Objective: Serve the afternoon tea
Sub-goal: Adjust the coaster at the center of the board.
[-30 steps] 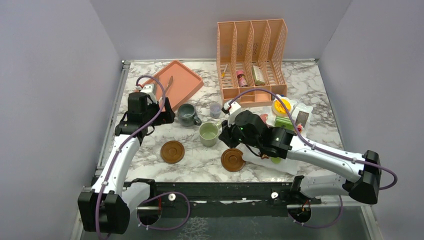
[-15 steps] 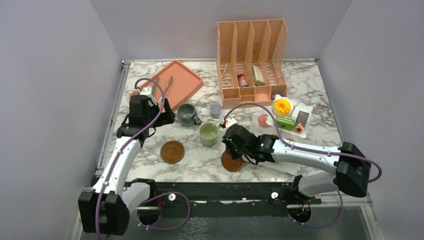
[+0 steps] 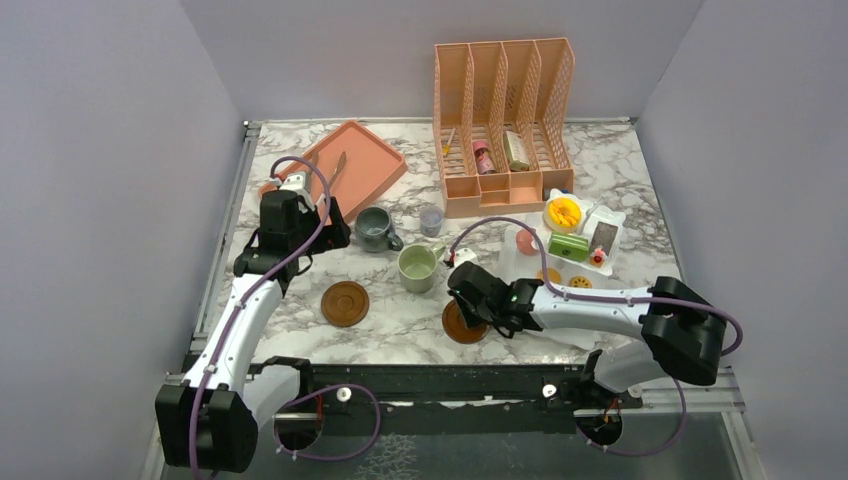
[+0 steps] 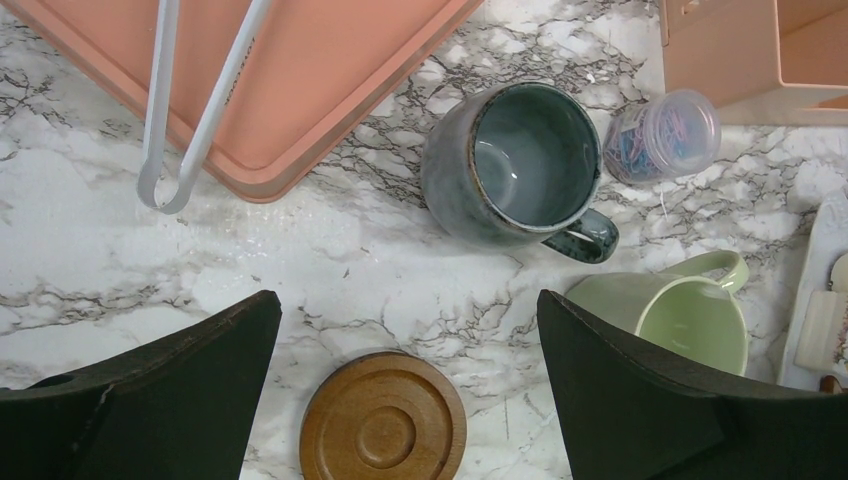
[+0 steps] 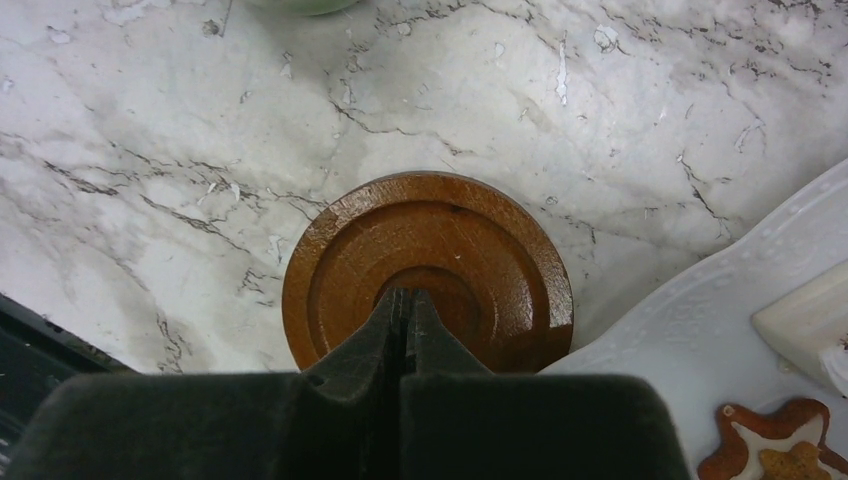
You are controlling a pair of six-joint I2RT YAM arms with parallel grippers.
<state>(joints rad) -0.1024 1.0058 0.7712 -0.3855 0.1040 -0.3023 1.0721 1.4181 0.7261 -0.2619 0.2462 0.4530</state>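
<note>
The grey-blue mug and the pale green mug stand mid-table. One brown coaster lies left, the other right, beside the white tray of toy cakes and cookies. My right gripper is shut and empty, its tips over the middle of the right coaster; I cannot tell if they touch it. My left gripper is open and empty, above the left coaster, with the grey-blue mug and the green mug ahead of it.
A salmon tray with white tongs lies at the back left. A salmon file rack stands at the back. A small clear cup of paper clips stands by the grey-blue mug.
My right arm has shifted a little toward the front, uncovering more of the white tray. The gripper has come down over the right coaster. The left arm has barely moved.
</note>
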